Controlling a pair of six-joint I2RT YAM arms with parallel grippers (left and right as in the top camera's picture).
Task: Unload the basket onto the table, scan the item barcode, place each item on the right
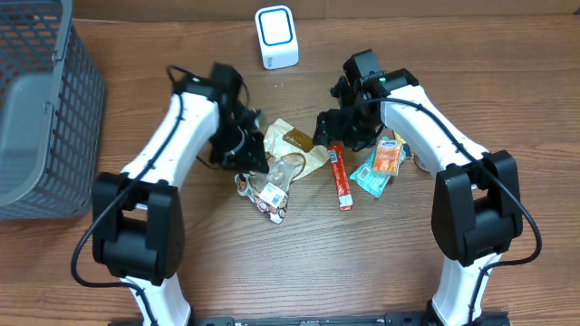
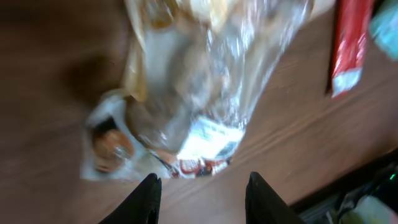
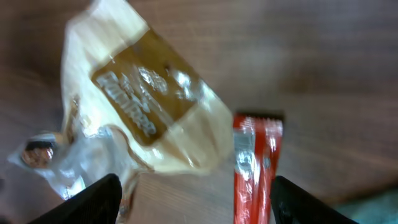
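Observation:
Several snack packets lie mid-table: a clear crinkled bag, a tan packet with a brown label and a red stick pack. The white scanner stands at the back. My left gripper hovers at the clear bag's near end, partly open, with bare wood between its fingers. My right gripper is open wide above the tan packet's edge and the top of the red stick. The wrist views are blurred and no barcode can be made out in them.
A grey wire basket fills the left side of the table. A teal packet and an orange packet lie right of the red stick, under the right arm.

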